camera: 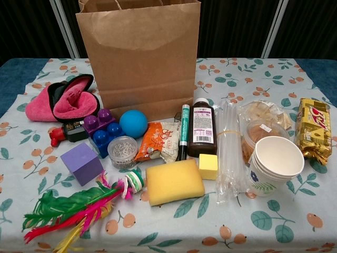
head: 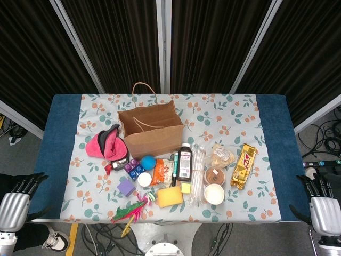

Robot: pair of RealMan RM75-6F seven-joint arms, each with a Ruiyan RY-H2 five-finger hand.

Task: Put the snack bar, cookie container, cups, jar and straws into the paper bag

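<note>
Each hand, the left hand (head: 16,205) at seven o'clock and the right hand (head: 321,205) at five o'clock in the head view, has a ribbed silver-grey metallic back, slim glossy black fingers and a dark thumb, above a pale grey wrist.

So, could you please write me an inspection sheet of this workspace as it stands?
Surface: floral tablecloth over a blue-covered table.
Job's things: paper bag upright and open at the back; gold snack bar, cookie container, stacked cups, straws lie to its right; small jar sits in front of it. None bagged.
Clutter: yellow sponge, brown bottle, blue ball, purple block, feathers, pink cloth.
Hands: left hand and right hand off the table's sides, holding nothing.
Cables: cables on the floor, right.
Surroundings: dark curtains behind.
</note>
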